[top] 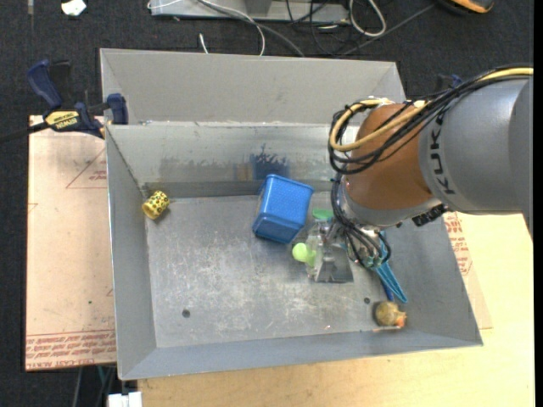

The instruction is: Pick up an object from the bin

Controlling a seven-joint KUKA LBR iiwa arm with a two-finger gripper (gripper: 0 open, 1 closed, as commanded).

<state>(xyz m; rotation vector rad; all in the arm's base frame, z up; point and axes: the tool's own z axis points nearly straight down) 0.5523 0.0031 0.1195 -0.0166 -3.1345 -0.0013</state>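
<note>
My gripper [327, 259] reaches down into the right middle of the bin, under the orange wrist cover. Its fingers stand right beside a small lime-green ball-like thing [300, 251], which touches them on the left. A green piece [321, 216] shows just above, partly hidden by the arm. A blue box [282, 208] lies tilted to the upper left of the gripper. A blue stick-shaped thing [389, 279] lies to the right of it.
A small brownish round thing [390, 315] rests near the bin's front right corner. A yellow perforated cylinder [156, 203] sits at the far left by the back wall. The arm covers the bin's right back part.
</note>
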